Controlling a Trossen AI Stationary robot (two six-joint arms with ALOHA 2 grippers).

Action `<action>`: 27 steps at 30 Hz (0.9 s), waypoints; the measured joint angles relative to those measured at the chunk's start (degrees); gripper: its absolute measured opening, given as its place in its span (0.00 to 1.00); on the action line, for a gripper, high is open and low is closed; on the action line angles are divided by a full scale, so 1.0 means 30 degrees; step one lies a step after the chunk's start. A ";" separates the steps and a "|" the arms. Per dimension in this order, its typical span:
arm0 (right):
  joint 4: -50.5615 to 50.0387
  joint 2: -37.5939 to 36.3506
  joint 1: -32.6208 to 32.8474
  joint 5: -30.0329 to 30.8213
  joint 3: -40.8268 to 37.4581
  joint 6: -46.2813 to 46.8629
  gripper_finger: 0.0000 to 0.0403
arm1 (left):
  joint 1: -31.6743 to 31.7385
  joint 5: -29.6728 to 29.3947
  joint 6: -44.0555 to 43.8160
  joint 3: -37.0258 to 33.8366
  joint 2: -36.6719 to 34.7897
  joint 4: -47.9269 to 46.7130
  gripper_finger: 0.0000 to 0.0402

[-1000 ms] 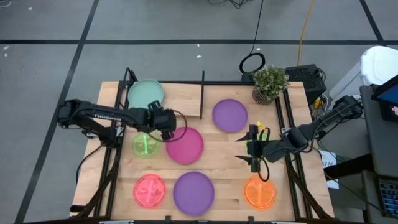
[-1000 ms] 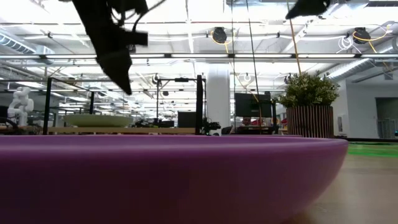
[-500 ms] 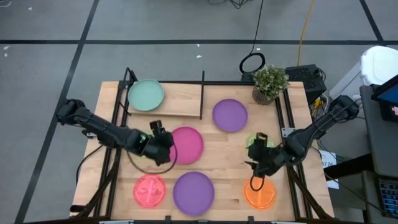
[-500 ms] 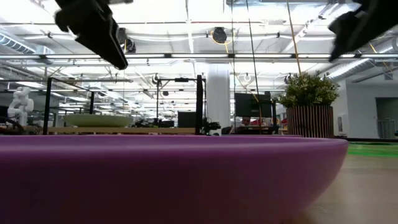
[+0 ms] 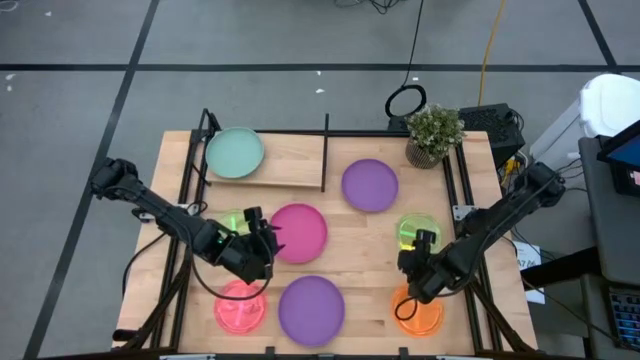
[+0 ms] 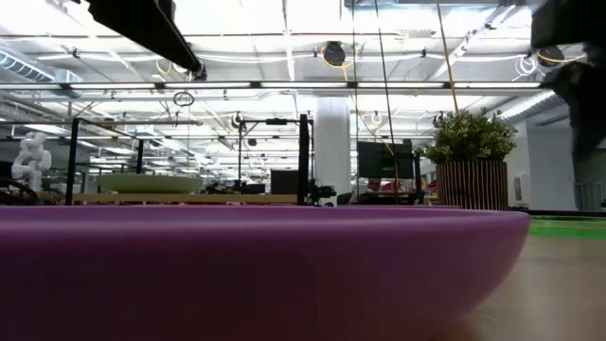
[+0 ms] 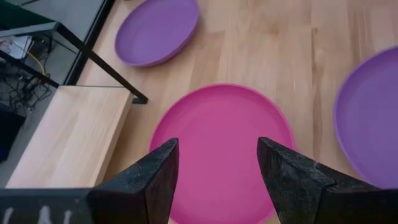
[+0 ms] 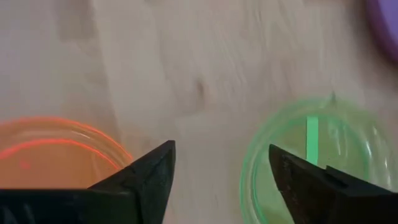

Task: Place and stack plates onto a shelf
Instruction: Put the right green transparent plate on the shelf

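Observation:
Plates lie flat on the table. A magenta plate (image 5: pixel 300 232) is at the middle, and my left gripper (image 5: pixel 266 248) hovers open at its left rim, pointing at it (image 7: pixel 214 168). My right gripper (image 5: pixel 412 272) hangs open above bare wood between an orange plate (image 5: pixel 417 314) and a neon green plate (image 5: pixel 418 229); both show in the right wrist view, orange plate (image 8: pixel 50 155) and green plate (image 8: pixel 311 162). A mint plate (image 5: pixel 234 152) rests on the shelf (image 5: pixel 285 165). Two purple plates (image 5: pixel 370 185), (image 5: pixel 311 310), a pink-red one (image 5: pixel 240 306) and a second green one (image 5: pixel 230 222) also lie there.
A potted plant (image 5: pixel 433 133) stands at the far right corner. The shelf's black rod posts (image 5: pixel 326 150) rise at its right end. Black frame rails (image 5: pixel 180 270) run along both table sides. The near purple plate (image 6: pixel 265 265) fills the low view's foreground.
My left gripper has swung from beside the shelf toward the table's near edge, partly covering the left green plate, and now stands at the magenta plate's left rim. My right gripper has come down toward the near edge and tipped steeply downward, uncovering the right green plate.

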 joint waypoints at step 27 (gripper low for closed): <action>0.1994 0.1458 -0.0007 -0.1275 -0.3461 0.0580 0.31 | 0.0007 0.0042 -0.0100 -0.0007 0.0001 0.0052 0.56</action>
